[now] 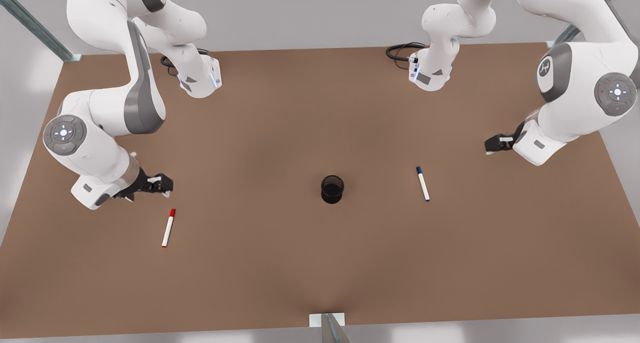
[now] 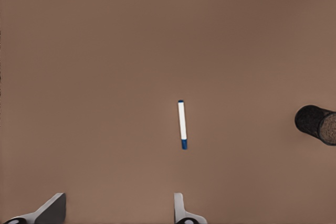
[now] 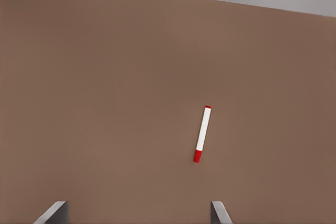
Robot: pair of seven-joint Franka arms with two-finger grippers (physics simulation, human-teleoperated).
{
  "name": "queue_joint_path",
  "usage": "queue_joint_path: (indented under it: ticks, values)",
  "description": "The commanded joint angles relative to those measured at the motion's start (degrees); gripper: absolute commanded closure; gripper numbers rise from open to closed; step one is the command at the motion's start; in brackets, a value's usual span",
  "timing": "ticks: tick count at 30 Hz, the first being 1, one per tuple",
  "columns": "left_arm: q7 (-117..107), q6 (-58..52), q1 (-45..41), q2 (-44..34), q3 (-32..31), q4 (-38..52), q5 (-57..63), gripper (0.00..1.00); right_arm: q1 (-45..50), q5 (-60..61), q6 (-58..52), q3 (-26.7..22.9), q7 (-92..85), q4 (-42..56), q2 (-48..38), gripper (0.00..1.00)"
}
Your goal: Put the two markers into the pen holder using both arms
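Brown table [image 1: 320, 263], grey surround. Pen holder [image 1: 332, 189] upright at centre. Blue-capped marker [image 1: 423, 183] lies to its right, below the left claw [image 1: 492, 144], fingers spread. Red-capped marker [image 1: 168, 227] lies left, near the right claw [image 1: 161, 184], likewise spread, empty.

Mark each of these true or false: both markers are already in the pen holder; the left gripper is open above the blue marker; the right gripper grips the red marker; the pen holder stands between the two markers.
1. False: the blue marker and the red marker lie on the table.
2. True: the left gripper is open above it.
3. False: the right gripper is open and apart from it.
4. True: the pen holder stands between them.
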Motion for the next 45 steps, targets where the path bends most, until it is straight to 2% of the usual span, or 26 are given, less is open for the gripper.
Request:
queue_joint_path:
  ticks: [1, 3, 5, 7, 8, 12, 17, 27, 30, 34, 36, 41, 45]
  values:
    - [1.27, 3.91, -0.47, 0.15, -0.04, 0.11, 0.92, 0.00, 0.00, 0.06, 2.82, 0.00, 0.72, 0.03, -0.07, 0.00]
    - [0.31, 11.01, -1.43, 4.36, -0.04, -0.42, 0.48, 0.00, 0.00, 0.06, 2.82, 0.00, 0.63, 0.03, -0.07, 0.00]
    - [-14.52, 21.64, -3.53, 10.25, -0.04, -3.83, -0.04, 0.00, 0.00, 0.06, 2.82, 0.00, 0.63, 0.03, -0.07, 0.00]
    - [-19.82, 36.68, -5.12, 10.43, -0.04, -16.15, -1.71, 0.00, 0.00, 0.06, 2.82, 0.00, 0.63, 0.03, -0.07, 0.00]
    - [-19.82, 40.29, -4.95, 10.78, 0.04, -19.05, -1.71, 0.00, 0.00, 0.06, 2.82, 0.00, 0.71, 0.03, -0.07, 0.00]
    - [-17.63, 45.47, -3.80, 14.73, 0.04, -21.07, -3.46, 0.00, 0.00, 0.06, 2.82, 0.00, 0.63, 0.03, -0.07, 0.00]
    - [-18.59, 60.06, -5.56, 12.45, -0.04, -33.82, -4.26, 0.00, 0.00, 0.06, 2.74, 0.00, 0.63, 0.03, -0.07, 0.00]
    - [-14.37, 63.67, -6.35, 16.23, 0.04, -36.81, -3.74, 0.00, -0.61, -0.02, 3.00, -0.26, 1.16, -0.76, 0.55, 0.00]
    - [-14.46, 63.67, -7.06, 17.02, 0.04, -37.33, -3.74, 0.00, -2.02, -0.11, 5.72, -0.35, 0.98, -0.94, 3.80, 0.00]
    - [-14.64, 63.67, -6.79, 18.16, 0.04, -37.25, -3.74, 0.27, -4.39, 2.08, 18.99, 0.00, 1.16, -10.16, 6.79, 0.00]
    - [-14.55, 63.67, -6.62, 18.86, 0.04, -36.98, -3.74, 0.34, -5.71, 2.08, 21.28, 0.00, 0.98, -11.22, 9.69, 0.00]
    - [-14.20, 63.67, -6.53, 20.10, 0.04, -36.72, -3.74, 0.37, -7.73, 2.08, 25.76, 0.00, 0.45, -11.31, 16.37, 0.00]
    - [-14.20, 63.67, -6.44, 20.62, 0.04, -36.72, -3.74, 0.44, -9.40, 2.08, 28.66, 0.00, 0.45, -11.31, 20.23, 0.00]
